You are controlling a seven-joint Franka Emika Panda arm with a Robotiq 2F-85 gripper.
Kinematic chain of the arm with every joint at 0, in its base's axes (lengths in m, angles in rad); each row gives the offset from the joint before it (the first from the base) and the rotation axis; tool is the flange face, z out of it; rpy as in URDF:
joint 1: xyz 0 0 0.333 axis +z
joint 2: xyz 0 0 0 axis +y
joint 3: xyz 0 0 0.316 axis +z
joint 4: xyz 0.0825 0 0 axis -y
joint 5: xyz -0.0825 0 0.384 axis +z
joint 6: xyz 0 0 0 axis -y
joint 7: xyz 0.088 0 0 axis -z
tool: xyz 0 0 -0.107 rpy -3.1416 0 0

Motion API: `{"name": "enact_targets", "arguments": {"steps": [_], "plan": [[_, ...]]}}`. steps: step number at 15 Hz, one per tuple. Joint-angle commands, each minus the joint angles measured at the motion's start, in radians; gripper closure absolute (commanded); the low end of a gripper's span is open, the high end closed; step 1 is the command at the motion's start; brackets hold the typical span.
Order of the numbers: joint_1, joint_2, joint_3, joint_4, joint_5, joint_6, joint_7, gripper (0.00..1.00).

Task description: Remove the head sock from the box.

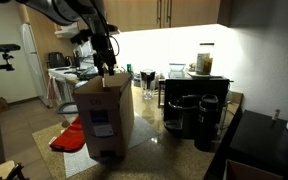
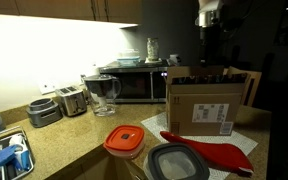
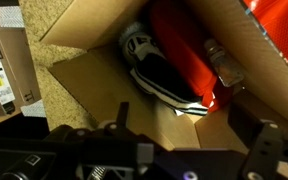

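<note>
Hovering over 1 open box point(image 1: 106, 115), the 2 fingers point(image 3: 267, 145) stand spread, pinching nothing; 1 red cloth point(image 2: 212, 156) lies at its base.

I log a red cloth point(image 2: 209, 155) flat on the counter point(image 2: 74, 135), with an orange-lidded tub point(image 2: 125, 141) and a grey-lidded tub point(image 2: 177, 163) just beside it. Further back: toaster point(image 2: 72, 100), glass jug point(image 2: 103, 93), microwave point(image 2: 134, 83). Black coffee machines point(image 1: 194, 115) stand together. Wrist view: striped black shoe point(image 3: 159, 70) against red fabric point(image 3: 179, 40), clear bottle point(image 3: 222, 65) near.

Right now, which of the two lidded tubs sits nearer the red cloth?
The grey-lidded tub, right beside the red cloth; the orange-lidded tub sits farther away.
</note>
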Motion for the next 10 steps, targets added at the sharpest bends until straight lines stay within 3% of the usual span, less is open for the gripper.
{"name": "enact_targets", "arguments": {"steps": [1,10], "plan": [[-0.012,0.023,0.017,-0.008,-0.025,-0.019,0.101,0.0],[-0.009,0.048,0.016,-0.088,-0.044,0.011,0.192,0.0]]}}
